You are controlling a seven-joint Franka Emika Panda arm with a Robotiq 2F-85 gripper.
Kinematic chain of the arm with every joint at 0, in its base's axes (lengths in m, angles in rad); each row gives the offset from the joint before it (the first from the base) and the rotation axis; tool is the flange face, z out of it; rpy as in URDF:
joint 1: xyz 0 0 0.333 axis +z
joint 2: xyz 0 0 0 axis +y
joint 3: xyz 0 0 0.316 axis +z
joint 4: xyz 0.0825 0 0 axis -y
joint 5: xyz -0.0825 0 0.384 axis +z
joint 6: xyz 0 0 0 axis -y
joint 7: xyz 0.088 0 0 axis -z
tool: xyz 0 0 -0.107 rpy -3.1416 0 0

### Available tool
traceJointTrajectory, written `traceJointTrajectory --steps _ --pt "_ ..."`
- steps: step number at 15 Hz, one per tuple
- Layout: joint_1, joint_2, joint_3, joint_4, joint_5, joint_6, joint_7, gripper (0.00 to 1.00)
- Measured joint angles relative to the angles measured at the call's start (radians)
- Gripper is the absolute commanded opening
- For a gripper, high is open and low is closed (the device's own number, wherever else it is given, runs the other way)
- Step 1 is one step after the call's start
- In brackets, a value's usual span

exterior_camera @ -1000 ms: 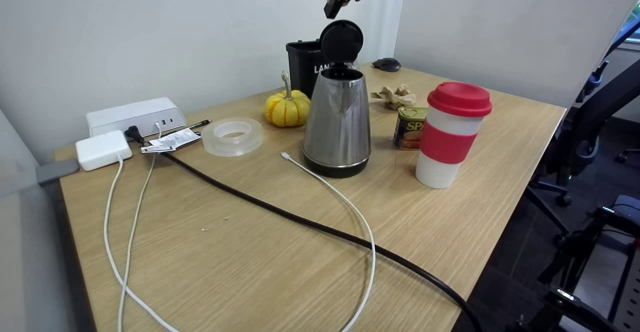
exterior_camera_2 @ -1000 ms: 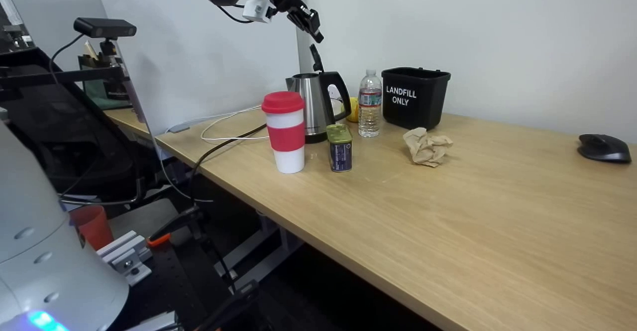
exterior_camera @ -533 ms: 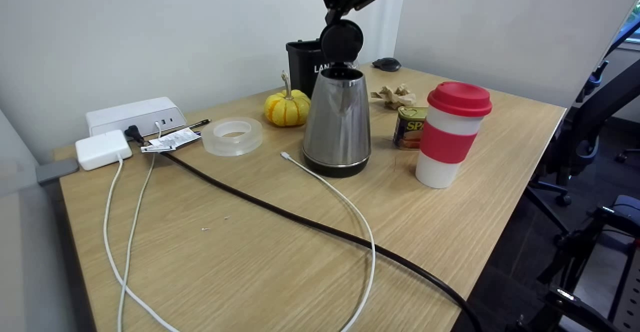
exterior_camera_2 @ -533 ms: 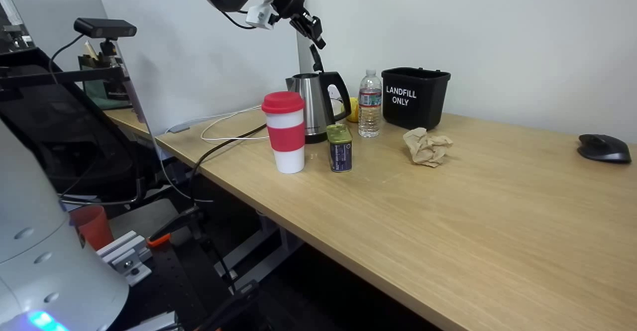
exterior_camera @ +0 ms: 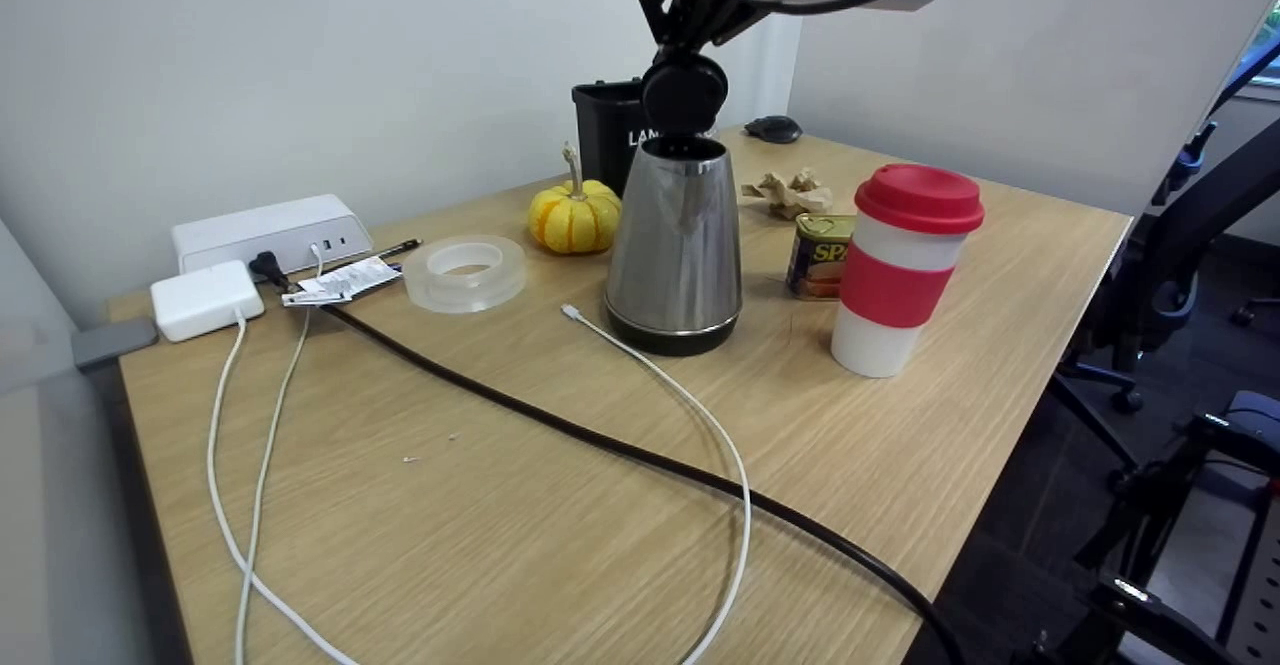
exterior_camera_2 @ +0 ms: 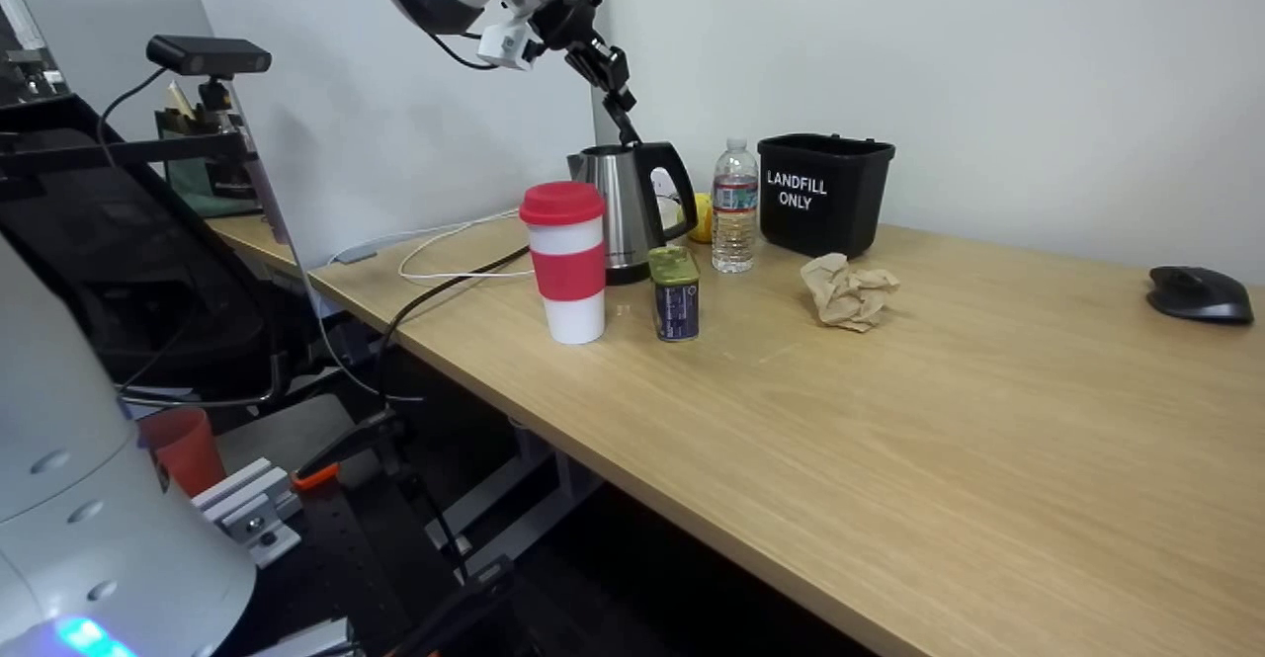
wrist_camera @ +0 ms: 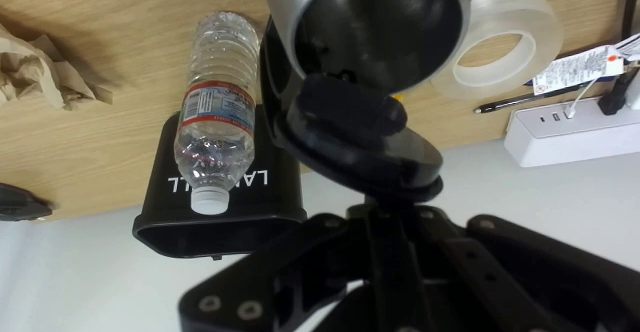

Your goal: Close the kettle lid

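Note:
The silver kettle (exterior_camera: 675, 255) stands upright on the table, with its black handle (exterior_camera_2: 682, 193) on the side with the hinge. Its mouth is uncovered and its dark inside shows in the wrist view (wrist_camera: 380, 27). The round black lid (exterior_camera: 685, 95) stands raised on its hinge, tilted partly toward the mouth; it also shows in the wrist view (wrist_camera: 350, 157). My gripper (exterior_camera_2: 621, 100) is at the lid's upper edge, on the side away from the mouth, and seems to touch it. In the wrist view the gripper's fingers (wrist_camera: 392, 232) are together; their tips are partly hidden behind the lid.
A white cup with red lid (exterior_camera_2: 563, 262) and a can (exterior_camera_2: 675, 291) stand near the kettle. A water bottle (exterior_camera_2: 734, 207), a black bin (exterior_camera_2: 825, 193) and a yellow pumpkin (exterior_camera: 575, 217) are on its handle side. A tape roll (exterior_camera: 465, 275) and cables (exterior_camera: 560, 425) lie nearby.
My gripper has moved down to the lid's upper edge. The lid has tipped from nearly upright somewhat toward the kettle mouth. The kettle has not moved.

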Motion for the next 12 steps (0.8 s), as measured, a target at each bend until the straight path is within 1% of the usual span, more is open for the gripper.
traceJointTrajectory --steps 12 --pt "0.028 -0.007 0.007 -0.058 0.001 0.003 -0.001 0.00"
